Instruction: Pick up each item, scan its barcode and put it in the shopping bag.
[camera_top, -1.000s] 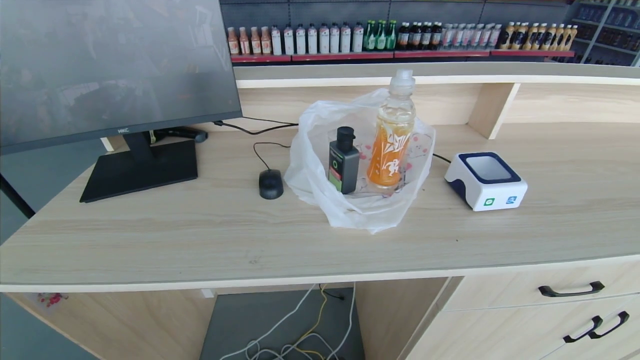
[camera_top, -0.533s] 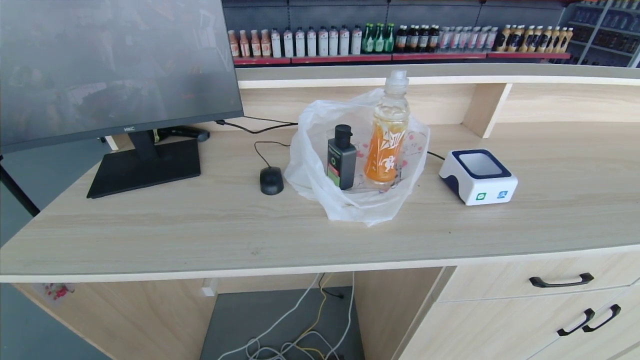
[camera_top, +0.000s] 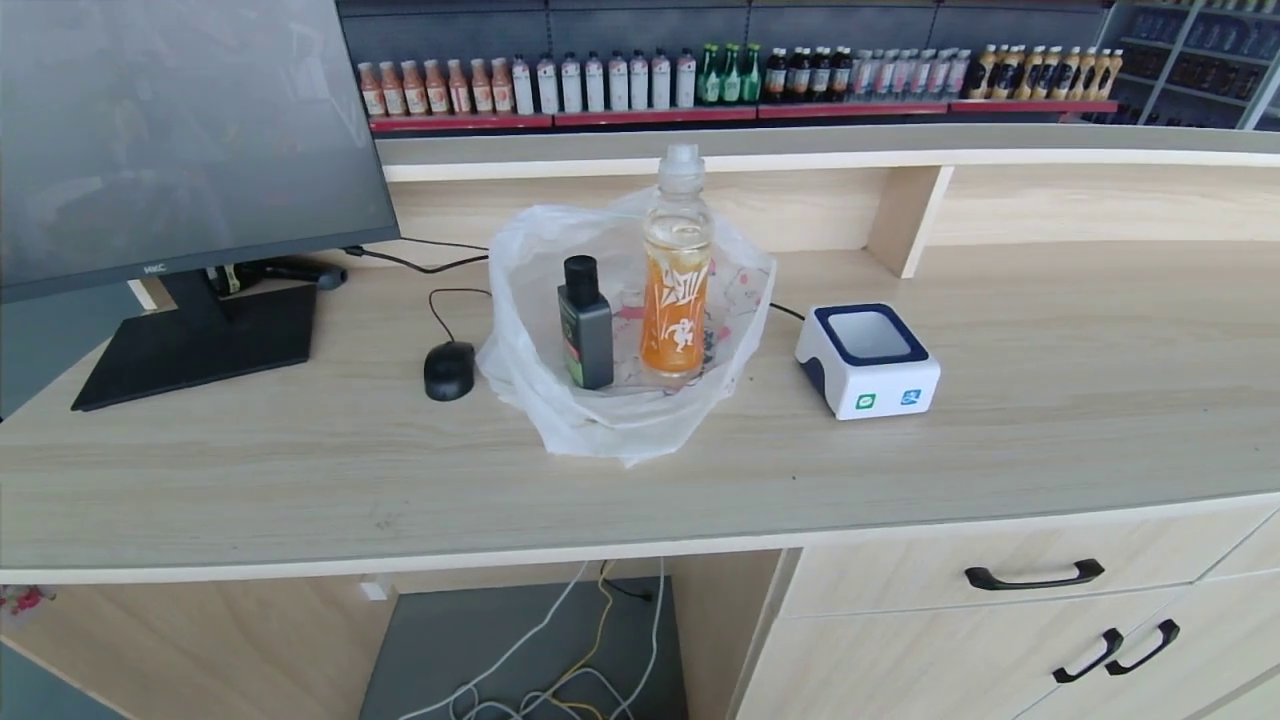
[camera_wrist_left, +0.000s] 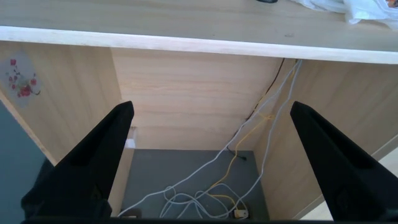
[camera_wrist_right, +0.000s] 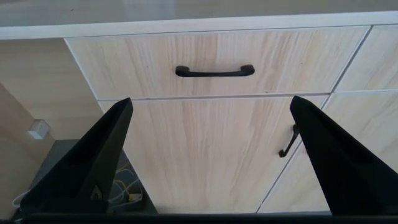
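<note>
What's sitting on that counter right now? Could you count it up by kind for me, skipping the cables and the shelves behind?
bottles: 2, a dark bottle and an orange drink bottle, both upright in the bag
shopping bag: 1
scanner: 1
monitor: 1
mouse: 1
dark object behind the monitor's stand, too small to identify: 1
Total: 7

**Two bottles standing in bag**

Bag (camera_top: 610, 425): thin white plastic, mouth open and slumped, sitting on the counter (camera_top: 300, 470).
Dark bottle (camera_top: 586, 325): squarish, black cap, upright inside the bag.
Orange bottle (camera_top: 677, 290): tall, clear, white cap, upright inside, just beside the dark bottle at its 3 o'clock.
Scanner (camera_top: 866, 360): white box with navy top, near the bag at its 3 o'clock.
</note>
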